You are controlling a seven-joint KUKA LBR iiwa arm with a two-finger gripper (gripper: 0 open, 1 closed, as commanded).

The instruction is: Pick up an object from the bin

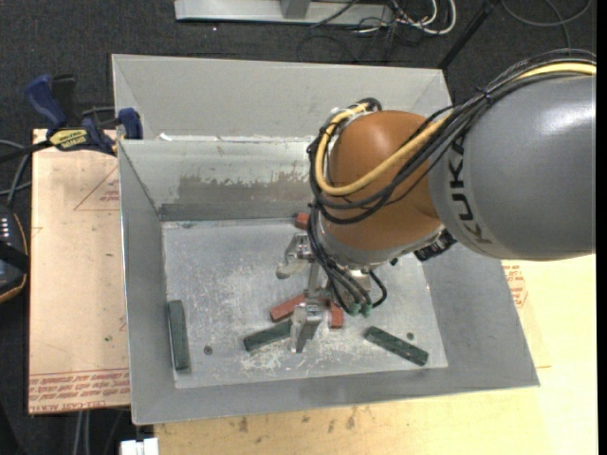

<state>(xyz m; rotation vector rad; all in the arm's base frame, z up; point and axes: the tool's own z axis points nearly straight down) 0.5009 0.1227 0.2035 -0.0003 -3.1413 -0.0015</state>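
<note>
My gripper (306,328) hangs low over the front middle of the bin floor, under the arm's orange dome. A small red-brown block (283,309) lies just to its left, and a second red-brown piece (335,318) lies just to its right. A dark green bar (266,338) lies on the floor at the lower left of the gripper tip, close to it or touching; I cannot tell which. Nothing is visibly held.
Another dark green bar (396,345) lies to the front right, and a third (176,335) stands lengthwise near the left wall. A small red thing (301,220) shows at the back by the dome's edge. The arm and dome hide the right middle of the bin.
</note>
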